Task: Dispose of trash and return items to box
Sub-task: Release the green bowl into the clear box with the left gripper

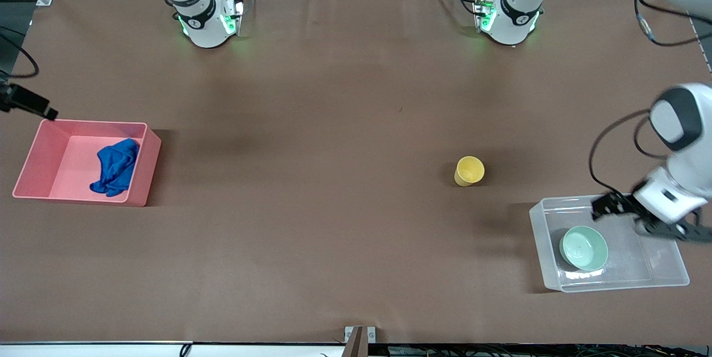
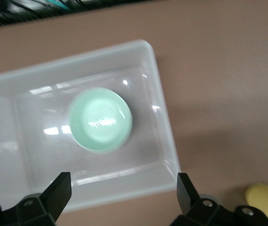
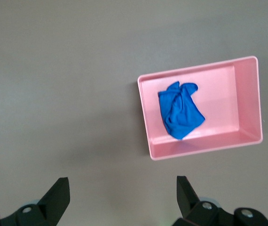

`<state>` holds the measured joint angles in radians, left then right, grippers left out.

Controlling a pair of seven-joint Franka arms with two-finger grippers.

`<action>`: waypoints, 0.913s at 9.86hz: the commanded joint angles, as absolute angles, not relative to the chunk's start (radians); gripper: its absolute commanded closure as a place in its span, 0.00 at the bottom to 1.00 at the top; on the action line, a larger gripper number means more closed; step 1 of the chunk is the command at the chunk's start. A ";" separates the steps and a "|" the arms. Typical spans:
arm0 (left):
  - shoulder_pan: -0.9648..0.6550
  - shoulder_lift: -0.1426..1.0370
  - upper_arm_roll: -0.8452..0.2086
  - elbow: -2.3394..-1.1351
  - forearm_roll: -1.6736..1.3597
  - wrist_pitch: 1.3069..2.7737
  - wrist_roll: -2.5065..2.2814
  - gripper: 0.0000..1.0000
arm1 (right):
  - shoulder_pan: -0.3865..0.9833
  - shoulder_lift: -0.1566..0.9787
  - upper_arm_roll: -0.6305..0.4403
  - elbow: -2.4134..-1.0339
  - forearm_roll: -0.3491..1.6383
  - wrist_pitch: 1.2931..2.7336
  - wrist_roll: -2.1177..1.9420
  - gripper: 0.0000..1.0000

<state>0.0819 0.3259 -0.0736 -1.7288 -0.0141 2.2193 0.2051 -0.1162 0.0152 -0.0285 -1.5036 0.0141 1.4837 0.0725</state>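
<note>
with the blue rag (image 1: 115, 167) already in the pink bin (image 1: 33, 159) and the mint bowl (image 1: 583, 247) in the clear box (image 1: 612, 284), leaves only the yellow cup (image 1: 469, 170), on the table at about ten o'clock from the box. hangs left gripper (image 2: 122, 188) over the box's rim, spread wide, empty. best to lift clear, straddle one cup wall, close gently. moves right gripper (image 3: 122, 188), wide, empty, high over the table beside the bin.

High front camera faces both bases; wrist cameras look down on clear box (image 2: 164, 141) and pink bin (image 3: 249, 101)

White Franka arms (image 1: 676, 179) with black joint bands, green-lit bases (image 1: 208, 20), black cables and dark fingers (image 2: 59, 188)
</note>
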 commanded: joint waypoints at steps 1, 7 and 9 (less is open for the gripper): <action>0.086 0.186 -0.156 -1.990 0.008 2.261 0.109 0.01 | -0.114 -0.021 -0.022 -1.505 0.011 1.465 0.075 0.00; 0.072 0.216 -0.333 -2.224 0.008 2.503 -0.192 0.02 | -0.092 -0.020 -0.040 -1.505 0.014 1.463 0.077 0.00; 0.037 0.282 -0.331 -2.224 0.008 2.549 -0.195 0.04 | -0.092 -0.020 -0.041 -1.502 0.014 1.459 0.058 0.00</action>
